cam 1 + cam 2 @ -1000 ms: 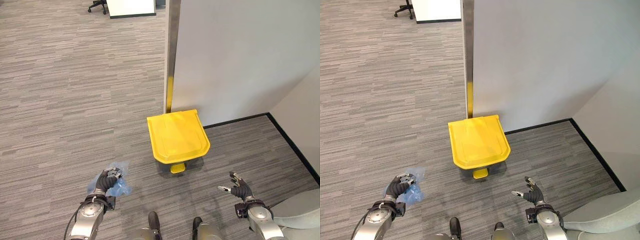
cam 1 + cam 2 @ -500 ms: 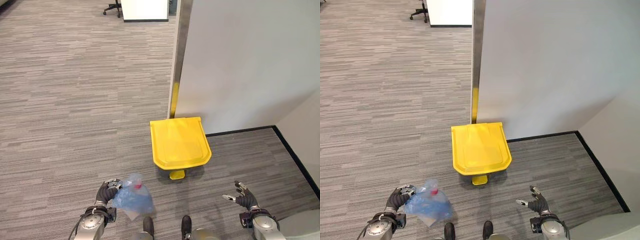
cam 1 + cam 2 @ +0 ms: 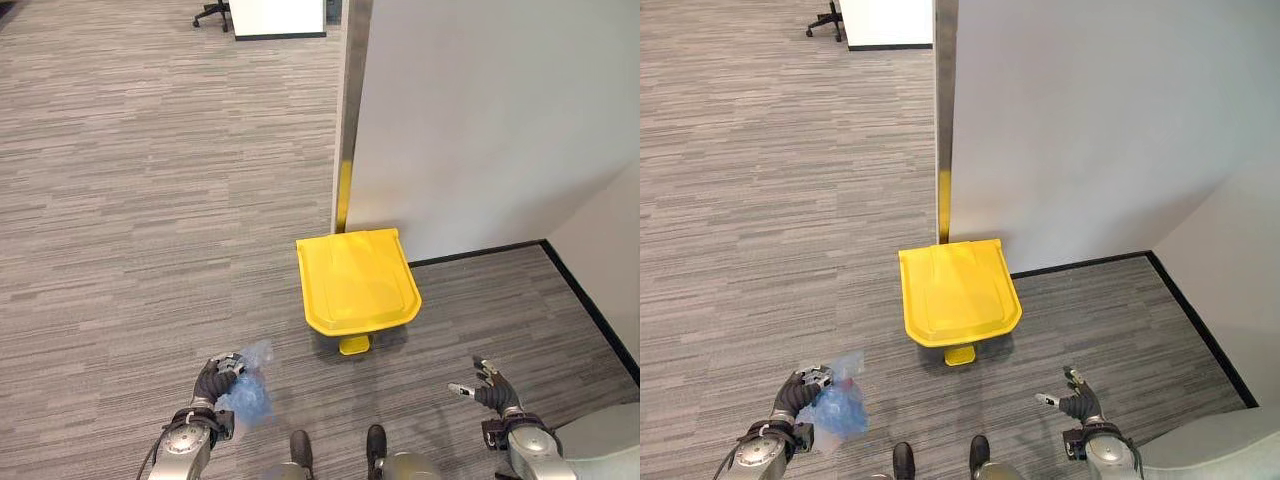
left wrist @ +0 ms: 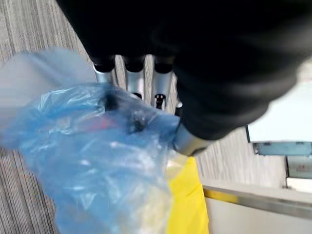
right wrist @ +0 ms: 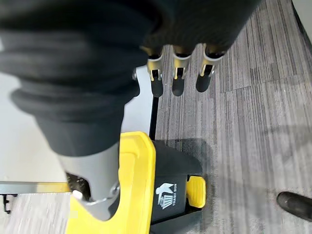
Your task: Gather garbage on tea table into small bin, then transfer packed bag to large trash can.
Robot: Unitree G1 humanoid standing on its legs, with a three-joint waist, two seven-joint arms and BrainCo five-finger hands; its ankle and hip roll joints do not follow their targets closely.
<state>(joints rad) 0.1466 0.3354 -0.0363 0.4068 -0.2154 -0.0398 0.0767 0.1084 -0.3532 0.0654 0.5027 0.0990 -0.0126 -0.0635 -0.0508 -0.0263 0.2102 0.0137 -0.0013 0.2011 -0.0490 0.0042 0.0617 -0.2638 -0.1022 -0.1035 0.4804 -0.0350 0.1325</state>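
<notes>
Fingers point(image 4: 135, 83) round blue bag point(image 4: 92, 156), yellow bin point(image 3: 357, 279) ahead

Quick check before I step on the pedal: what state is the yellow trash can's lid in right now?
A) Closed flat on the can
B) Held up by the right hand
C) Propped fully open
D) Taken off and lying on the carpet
A: the yellow lid sits flat over the trash can, while the left hand grips the blue bag and the right hand is open, off to the side.

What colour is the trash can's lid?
Yellow: the lid is plain bright yellow, as is the pedal below it; the left eye view shows it best.
</notes>
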